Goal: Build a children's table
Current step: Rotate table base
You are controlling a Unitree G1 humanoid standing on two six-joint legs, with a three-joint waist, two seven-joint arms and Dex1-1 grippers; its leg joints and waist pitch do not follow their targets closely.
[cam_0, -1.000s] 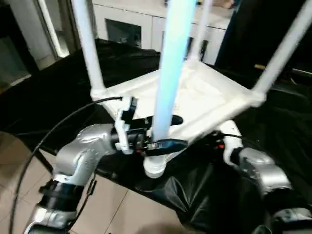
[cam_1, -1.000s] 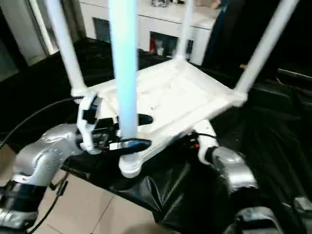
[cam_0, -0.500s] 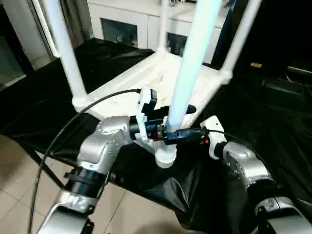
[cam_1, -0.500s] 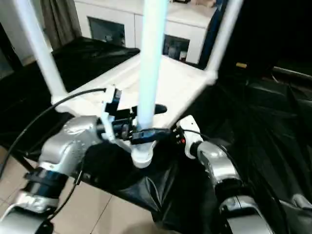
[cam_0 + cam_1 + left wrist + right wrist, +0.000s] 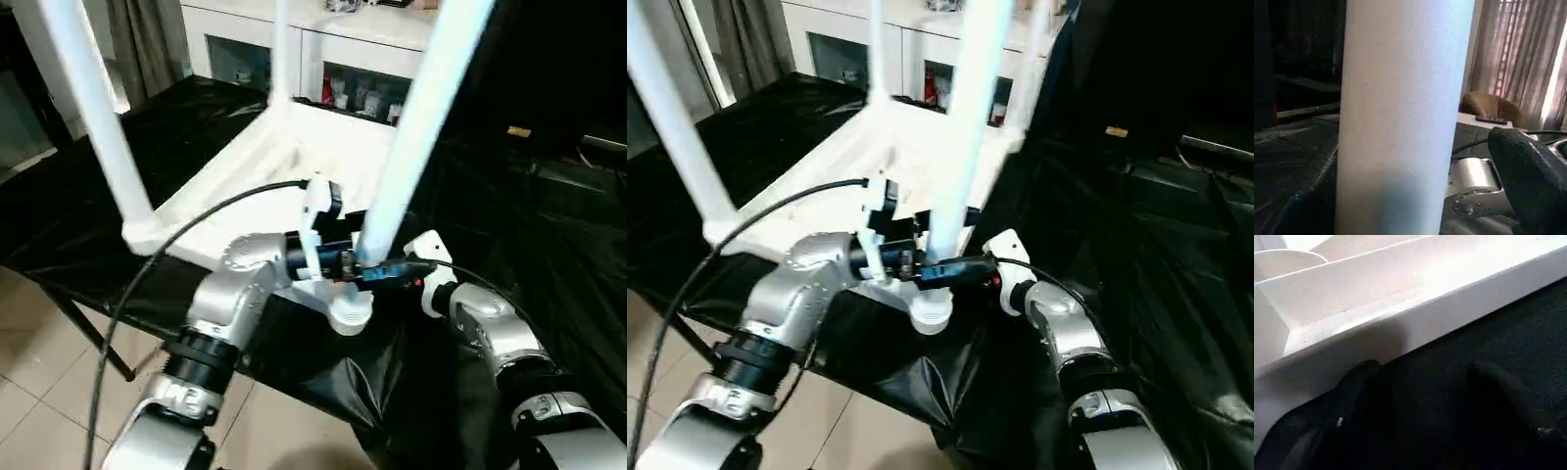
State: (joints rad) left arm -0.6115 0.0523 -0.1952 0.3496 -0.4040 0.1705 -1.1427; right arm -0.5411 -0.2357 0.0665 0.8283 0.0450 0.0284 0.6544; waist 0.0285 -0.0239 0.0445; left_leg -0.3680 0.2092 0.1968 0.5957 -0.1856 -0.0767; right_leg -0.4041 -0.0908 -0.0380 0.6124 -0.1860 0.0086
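The white table top (image 5: 245,171) lies upside down on a black-draped bench, its legs pointing up. The nearest leg (image 5: 411,127) stands in the corner socket (image 5: 350,313) at the bench's front edge. My left gripper (image 5: 377,250) is shut on this leg just above the socket; the leg (image 5: 1400,122) stands close against one black finger (image 5: 1528,176) in the left wrist view. My right gripper (image 5: 1430,396) is open, low beside that corner, its fingers (image 5: 1366,391) at the top's rim (image 5: 1415,318). Two more legs (image 5: 93,117) (image 5: 281,49) rise further back.
A white cabinet with glass doors (image 5: 343,69) stands behind the bench. Black cloth (image 5: 529,186) covers the bench and hangs over its front edge. Tiled floor (image 5: 49,392) lies below at the left. A black cable (image 5: 167,255) arcs over my left arm.
The whole view has shifted and tilted. My left gripper has stayed shut on the near leg. My right wrist has come closer to the near corner socket.
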